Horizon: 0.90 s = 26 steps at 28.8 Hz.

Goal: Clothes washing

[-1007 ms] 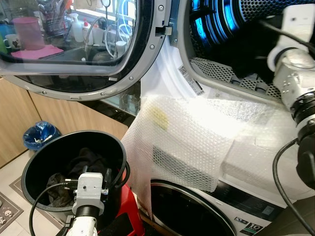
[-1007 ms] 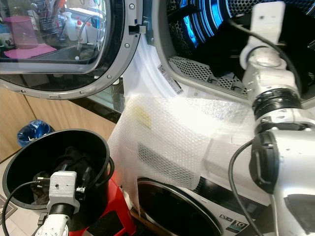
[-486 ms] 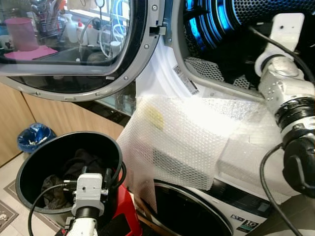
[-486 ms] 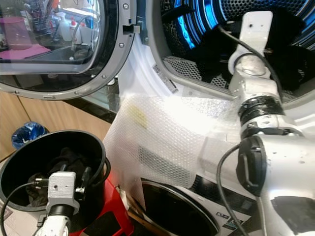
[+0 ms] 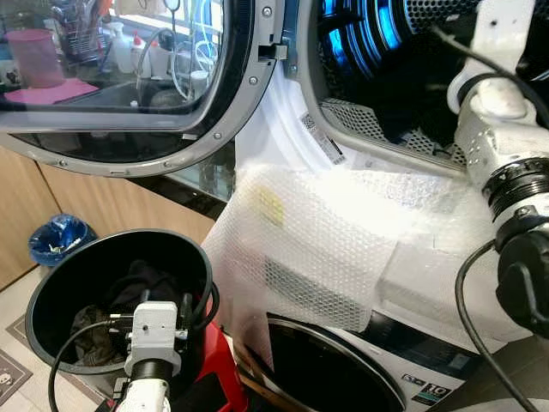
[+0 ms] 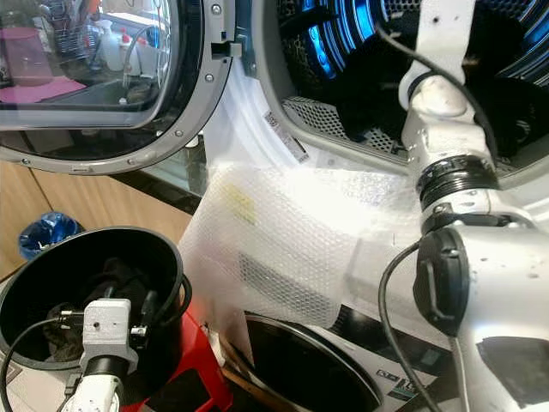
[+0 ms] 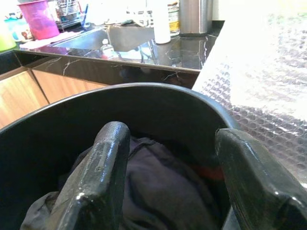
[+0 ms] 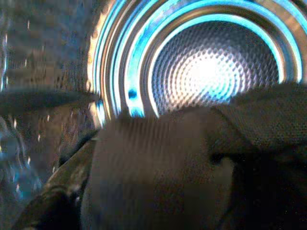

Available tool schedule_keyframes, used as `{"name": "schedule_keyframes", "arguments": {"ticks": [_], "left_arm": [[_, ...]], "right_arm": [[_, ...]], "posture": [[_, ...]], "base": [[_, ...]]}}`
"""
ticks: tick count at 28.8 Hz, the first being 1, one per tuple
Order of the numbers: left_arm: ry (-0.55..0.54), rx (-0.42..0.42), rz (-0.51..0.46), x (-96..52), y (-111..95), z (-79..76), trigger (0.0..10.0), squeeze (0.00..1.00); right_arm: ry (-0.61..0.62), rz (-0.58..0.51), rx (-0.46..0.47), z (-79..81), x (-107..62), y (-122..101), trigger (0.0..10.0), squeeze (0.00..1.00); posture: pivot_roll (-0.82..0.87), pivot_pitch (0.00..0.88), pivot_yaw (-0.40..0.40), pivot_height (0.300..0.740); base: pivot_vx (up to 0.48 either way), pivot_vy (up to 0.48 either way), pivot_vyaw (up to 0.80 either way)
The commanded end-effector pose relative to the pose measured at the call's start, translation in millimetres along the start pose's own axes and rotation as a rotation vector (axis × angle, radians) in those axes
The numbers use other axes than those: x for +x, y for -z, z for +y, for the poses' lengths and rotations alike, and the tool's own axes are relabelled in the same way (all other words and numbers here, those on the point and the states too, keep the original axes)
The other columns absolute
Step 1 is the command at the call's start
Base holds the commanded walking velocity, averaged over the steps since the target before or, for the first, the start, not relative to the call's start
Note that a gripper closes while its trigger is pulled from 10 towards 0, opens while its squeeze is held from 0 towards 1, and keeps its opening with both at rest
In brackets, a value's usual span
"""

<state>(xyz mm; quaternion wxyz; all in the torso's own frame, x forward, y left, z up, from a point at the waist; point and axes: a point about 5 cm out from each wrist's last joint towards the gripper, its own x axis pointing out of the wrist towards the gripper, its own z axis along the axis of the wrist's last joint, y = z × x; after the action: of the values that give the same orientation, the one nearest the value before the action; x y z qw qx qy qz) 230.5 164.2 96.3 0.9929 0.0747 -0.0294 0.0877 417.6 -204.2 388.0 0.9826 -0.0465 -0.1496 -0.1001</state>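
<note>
The upper machine's drum (image 5: 403,60) stands open, lit blue inside. My right arm (image 5: 502,129) reaches into it; in the right wrist view my right gripper (image 8: 158,191) is shut on a dark garment (image 8: 163,158) that drapes across the fingers, with the perforated drum back (image 8: 211,72) beyond. On the floor at the lower left a black bucket (image 5: 51,283) holds dark clothes (image 7: 158,177). My left gripper (image 7: 168,158) hovers open just over the bucket's near rim, nothing between its fingers (image 7: 98,177).
The round glass door (image 5: 129,77) hangs open to the left above the bucket. Bubble wrap (image 5: 343,232) covers the front below the drum. A lower machine's door (image 5: 326,369) sits beneath. The bucket stands beside a red stool (image 5: 219,378); a blue-lined bin (image 5: 56,240) stands by the cabinets.
My right arm has pushed up and further into the drum with the garment. The left arm has stayed over the bucket. The camera has shifted slightly.
</note>
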Motion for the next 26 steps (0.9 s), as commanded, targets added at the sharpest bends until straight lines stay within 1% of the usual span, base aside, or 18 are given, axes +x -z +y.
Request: {"name": "schedule_keyframes", "arguments": {"ticks": [1,2,3,4,5,6,7,8,12,14,16,17,20,23,25,26], "left_arm": [[0.009,0.006,0.005,0.4,1.5,-3.6,10.0,0.00],[0.007,0.005,0.000,1.9,0.2,-4.0,10.0,0.00],[0.007,0.005,0.000,1.9,0.2,-4.0,10.0,0.00],[0.005,0.005,-0.002,2.2,-0.2,-3.8,10.0,0.00],[-0.002,0.004,-0.001,1.9,0.1,-2.7,10.0,0.00],[-0.002,0.004,-0.001,1.9,0.1,-2.7,10.0,0.00],[-0.003,0.004,0.001,1.4,0.3,-2.5,10.0,0.00],[-0.003,0.004,0.000,1.4,0.2,-2.7,10.0,0.00],[-0.006,0.002,0.000,1.8,0.6,-3.0,10.0,0.00],[0.001,0.005,-0.002,2.8,0.1,-2.9,10.0,0.00],[0.002,0.005,-0.002,3.0,0.1,-2.9,10.0,0.00],[0.003,0.005,-0.002,3.2,0.2,-3.1,10.0,0.00],[0.007,0.004,-0.003,4.1,-0.3,-3.8,10.0,0.00],[0.008,0.001,-0.005,5.2,-1.2,-4.5,10.0,0.00],[0.010,-0.001,-0.004,5.2,-0.9,-5.5,10.0,0.00],[0.010,-0.004,-0.001,5.1,-0.2,-6.3,10.0,0.00]], "right_arm": [[0.020,-0.091,0.030,-7.9,1.7,-27.1,10.0,0.00],[0.007,-0.148,0.093,-8.0,1.7,-42.8,10.0,0.00],[0.007,-0.148,0.093,-8.0,1.7,-42.8,10.0,0.00],[0.000,-0.166,0.118,-7.7,1.6,-47.6,10.0,0.00],[-0.053,-0.181,0.191,-2.7,1.4,-53.6,10.0,0.00],[-0.053,-0.181,0.191,-2.7,1.4,-53.6,10.0,0.00],[-0.082,-0.167,0.170,2.3,1.4,-51.6,10.0,0.00],[-0.088,-0.160,0.148,3.9,1.4,-49.6,10.0,0.00],[-0.104,-0.174,0.189,4.3,1.0,-48.8,10.0,0.00],[-0.176,-0.115,0.363,9.0,1.2,-40.3,10.0,0.00],[-0.194,-0.094,0.367,10.9,1.2,-37.0,10.0,0.00],[-0.195,-0.075,0.331,11.7,1.1,-33.0,10.0,0.00],[-0.180,-0.035,0.184,10.1,1.1,-23.3,10.0,0.00],[-0.153,-0.010,0.181,4.0,1.6,-20.8,10.0,0.00],[-0.145,0.056,0.166,0.4,1.0,-8.1,10.0,0.00],[-0.139,0.088,0.181,-2.1,0.4,-1.0,10.0,0.00]], "posture": [[0.15,0.000,-0.085,0.740],[0.16,0.000,-0.092,0.740],[0.16,0.000,-0.092,0.740],[0.16,0.000,-0.092,0.740],[0.16,0.000,-0.093,0.740],[0.16,0.000,-0.093,0.740],[0.16,0.000,-0.089,0.740],[0.16,0.000,-0.090,0.740],[0.15,0.000,-0.089,0.740],[0.15,0.000,-0.087,0.740],[0.15,0.000,-0.082,0.740],[0.14,0.000,-0.082,0.740],[0.14,0.000,-0.084,0.740],[0.13,0.000,-0.086,0.740],[0.13,0.000,-0.087,0.740],[0.12,0.000,-0.088,0.740]], "base": [[0.000,0.000,0.00],[0.000,0.000,0.00],[0.000,0.000,0.00],[0.000,0.000,0.00],[0.000,0.000,0.00],[0.000,0.000,0.00],[0.000,0.000,0.00],[0.000,0.000,0.00],[0.000,0.000,0.00],[0.000,0.000,0.00],[0.000,0.000,0.00],[0.000,0.000,0.00],[0.000,0.000,0.00],[0.000,0.000,0.00],[0.000,0.000,0.00],[0.000,0.000,0.00]]}}
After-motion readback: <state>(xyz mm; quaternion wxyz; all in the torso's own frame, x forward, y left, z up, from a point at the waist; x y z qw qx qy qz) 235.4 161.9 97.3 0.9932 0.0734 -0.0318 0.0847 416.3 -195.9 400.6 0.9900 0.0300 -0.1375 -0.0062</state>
